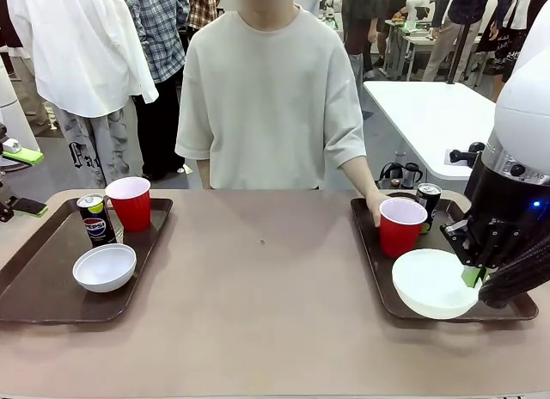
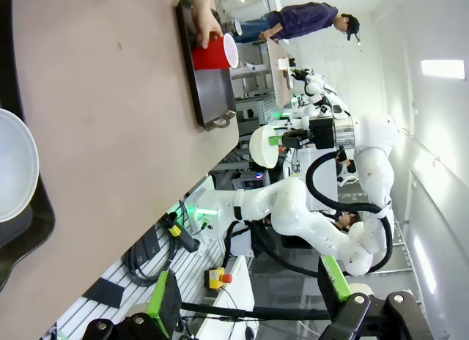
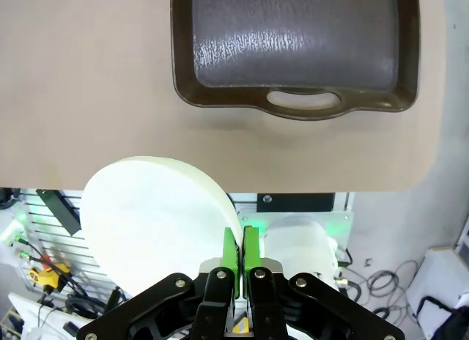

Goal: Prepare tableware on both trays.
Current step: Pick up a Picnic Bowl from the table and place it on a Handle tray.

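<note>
arms: we see glossy white rounded shells on the right arm [image 1: 524, 115], black looping cable | wrist: black, blue light | right gripper [image 3: 241, 256]: black linkage, green pads, visible screws | left gripper [image 2: 249, 300]: black, green pads | person [image 1: 268, 98]: cream short-sleeved tee

Place: a robotics lab or demo hall, as I see it from my station.
Arms: white robot arm [image 2: 308, 208] on a mount beside my desk [image 1: 258, 313].
Floor gear: cables and a red stop button [image 2: 226, 278].
Background: more white desks [image 1: 430, 115], several people standing around.
</note>
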`<state>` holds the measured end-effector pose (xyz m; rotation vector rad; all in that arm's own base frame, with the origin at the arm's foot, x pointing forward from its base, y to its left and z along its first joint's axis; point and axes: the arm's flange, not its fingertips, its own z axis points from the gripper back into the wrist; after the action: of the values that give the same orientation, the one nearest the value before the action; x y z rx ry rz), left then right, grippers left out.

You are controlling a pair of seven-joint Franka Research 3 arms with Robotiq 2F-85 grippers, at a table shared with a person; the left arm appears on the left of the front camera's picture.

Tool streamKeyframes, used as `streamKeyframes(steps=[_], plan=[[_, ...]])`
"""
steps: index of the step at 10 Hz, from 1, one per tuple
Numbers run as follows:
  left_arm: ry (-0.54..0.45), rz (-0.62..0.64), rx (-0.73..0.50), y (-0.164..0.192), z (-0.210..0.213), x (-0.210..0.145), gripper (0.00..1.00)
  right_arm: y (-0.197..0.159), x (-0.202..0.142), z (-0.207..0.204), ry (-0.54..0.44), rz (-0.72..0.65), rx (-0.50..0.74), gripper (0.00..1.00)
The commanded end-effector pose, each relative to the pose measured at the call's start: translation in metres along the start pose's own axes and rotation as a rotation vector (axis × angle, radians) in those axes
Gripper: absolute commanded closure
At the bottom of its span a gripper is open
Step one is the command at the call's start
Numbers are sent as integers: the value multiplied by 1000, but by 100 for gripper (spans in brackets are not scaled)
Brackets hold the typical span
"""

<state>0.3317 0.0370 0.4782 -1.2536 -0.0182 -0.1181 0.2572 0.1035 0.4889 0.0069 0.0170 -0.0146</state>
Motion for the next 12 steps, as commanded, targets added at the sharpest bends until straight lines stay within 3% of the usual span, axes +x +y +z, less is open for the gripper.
streamKeyframes(steps=[1,4,7,9,12], plan=[[2,-24,-7,1,2,-1,0,0,10,-5,-11,-25,-23,96],[2,-24,-7,1,2,-1,0,-9,61,-38,-49,-37,-57,96],[2,-24,-7,1,2,-1,0,-27,105,-76,-85,1,-9,96],[2,-24,-7,1,2,-1,0,-34,115,-88,-101,-15,8,96],[2,-24,-7,1,2,-1,0,-26,104,-77,-82,-24,0,96]])
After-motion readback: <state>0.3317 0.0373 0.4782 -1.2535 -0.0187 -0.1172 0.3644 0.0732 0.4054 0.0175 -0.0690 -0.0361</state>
